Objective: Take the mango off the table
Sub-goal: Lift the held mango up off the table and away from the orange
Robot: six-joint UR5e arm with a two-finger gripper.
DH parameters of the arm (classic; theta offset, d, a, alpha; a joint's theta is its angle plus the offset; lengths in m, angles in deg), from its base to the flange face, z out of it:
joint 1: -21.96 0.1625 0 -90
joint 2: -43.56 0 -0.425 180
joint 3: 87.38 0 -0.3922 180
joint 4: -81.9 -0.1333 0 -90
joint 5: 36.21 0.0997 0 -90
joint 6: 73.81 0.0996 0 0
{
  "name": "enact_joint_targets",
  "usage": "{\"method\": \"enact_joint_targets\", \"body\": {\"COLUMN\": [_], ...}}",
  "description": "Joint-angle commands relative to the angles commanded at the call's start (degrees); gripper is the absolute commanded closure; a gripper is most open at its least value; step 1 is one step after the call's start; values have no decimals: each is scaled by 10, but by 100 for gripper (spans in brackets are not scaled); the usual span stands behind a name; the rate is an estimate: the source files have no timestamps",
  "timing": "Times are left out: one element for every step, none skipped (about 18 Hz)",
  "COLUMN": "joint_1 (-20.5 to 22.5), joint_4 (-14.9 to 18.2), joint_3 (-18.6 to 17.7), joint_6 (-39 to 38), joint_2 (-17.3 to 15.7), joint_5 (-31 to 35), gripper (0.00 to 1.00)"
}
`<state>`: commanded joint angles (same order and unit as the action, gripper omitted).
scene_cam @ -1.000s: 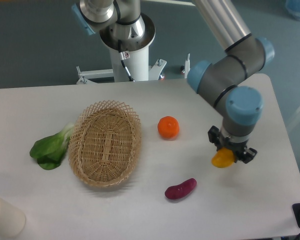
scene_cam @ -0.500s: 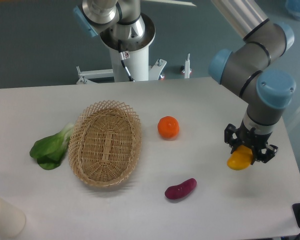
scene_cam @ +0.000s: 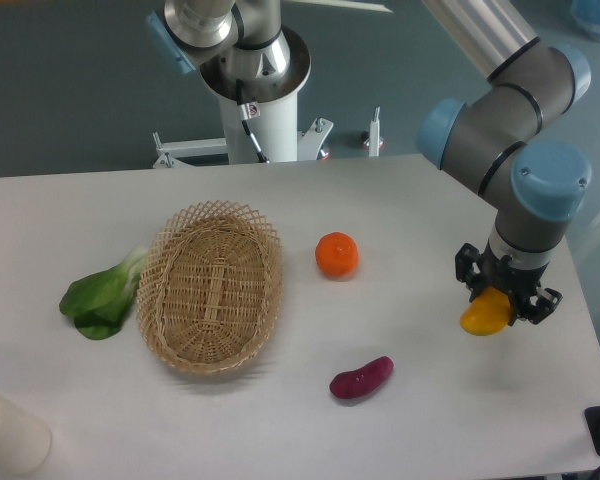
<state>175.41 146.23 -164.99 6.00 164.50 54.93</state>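
Since the gripper [scene_cam: 504,297] has its jaws closed on the mango [scene_cam: 485,315], near the right edge of the table [scene_cam: 280,420], I think it should squeeze steadily and lift straight up slowly so the smooth fruit does not slip out.

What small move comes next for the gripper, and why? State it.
Probably a short straight lift, jaws kept shut. The gripper is closed on the mango, which hangs low over the table near its right edge, so more height seems wise.
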Motion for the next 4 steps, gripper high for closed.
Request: {"method": "enact_joint_targets", "body": {"joint_1": [0,-1,-1,-1], "joint_4": [0,0,-1,-1], "joint_3": [-1,-2,-1,-3], "joint_6": [0,1,0,-1], "joint_2": [-1,-1,-1,-1], "joint_5": [0,0,0,0], "gripper": [63,63,63,63]}}
